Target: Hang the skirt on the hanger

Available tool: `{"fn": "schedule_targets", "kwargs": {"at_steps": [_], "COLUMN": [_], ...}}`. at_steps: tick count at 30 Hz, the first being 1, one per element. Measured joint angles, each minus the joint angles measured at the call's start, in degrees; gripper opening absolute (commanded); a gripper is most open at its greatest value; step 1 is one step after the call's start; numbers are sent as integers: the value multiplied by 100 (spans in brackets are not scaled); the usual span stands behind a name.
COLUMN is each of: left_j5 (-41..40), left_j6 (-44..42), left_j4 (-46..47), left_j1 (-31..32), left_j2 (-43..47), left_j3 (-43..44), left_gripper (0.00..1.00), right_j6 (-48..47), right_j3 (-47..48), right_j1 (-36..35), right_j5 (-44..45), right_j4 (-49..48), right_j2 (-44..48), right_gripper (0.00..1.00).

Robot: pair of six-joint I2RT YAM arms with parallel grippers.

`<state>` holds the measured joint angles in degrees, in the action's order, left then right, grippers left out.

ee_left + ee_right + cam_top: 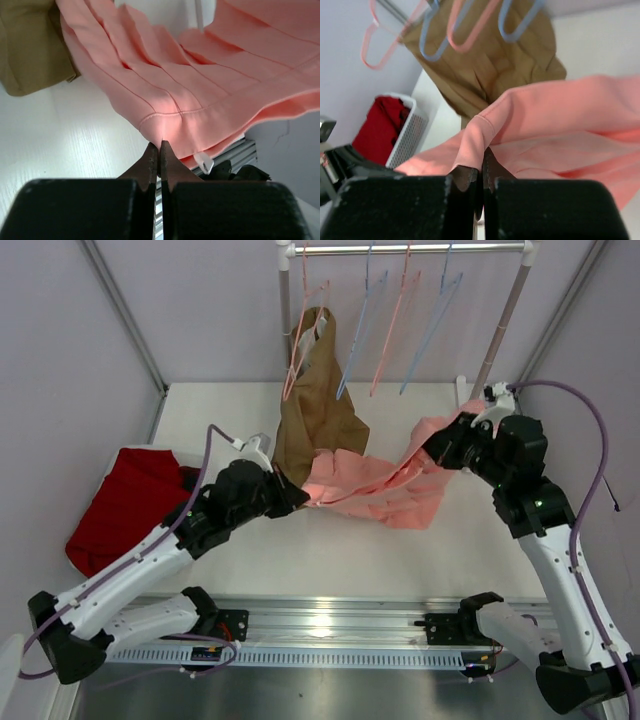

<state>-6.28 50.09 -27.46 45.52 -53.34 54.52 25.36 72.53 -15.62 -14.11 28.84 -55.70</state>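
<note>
The skirt [375,485] is stretched between the two arms above the white tabletop [330,560], sagging in the middle, where its salmon-pink pleats drape down towards the surface. The left tool [297,495] is clamped on the skirt's left end; in the left wrist view its fingers [150,162] are pressed together on the stitched hem, with the pleats fanning away from them. The right tool [432,448] is pinched shut on the skirt's right end and holds it higher than the left; in the right wrist view a fold of pink fabric rises out of the closed jaws. The skirt's left end lies just in front of the brown garment [315,410], which hangs from the rail [410,248] behind. The pale-blue hangers [432,335] hang on that rail among pink ones, above and behind the skirt, apart from it. A dark red cloth [125,505] sits in a white basket [412,132] at far left.
</note>
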Motion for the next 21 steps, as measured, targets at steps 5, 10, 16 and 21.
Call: {"fn": "schedule_targets", "kwargs": {"at_steps": [5,10,16,21], "left_j5": [570,1408,1915,1773], "left_j6": [107,291,160,-260], "left_j4": [564,1432,2135,2159], "left_j1": [-184,-658,-400,83], "left_j2": [-396,-955,-1327,-876], "left_j3": [-986,-2389,-2835,-2741], "left_gripper": [0,4,57,65], "right_j6": [221,743,1290,1467], "right_j3": [-1722,-3679,-4531,-4529], "right_j1": [-11,-284,-763,-1244], "right_j5": [-308,-334,-116,372], "right_j4": [-26,11,7,-35], "right_j2": [516,1145,1552,1609], "right_gripper": [0,0,0,0]}}
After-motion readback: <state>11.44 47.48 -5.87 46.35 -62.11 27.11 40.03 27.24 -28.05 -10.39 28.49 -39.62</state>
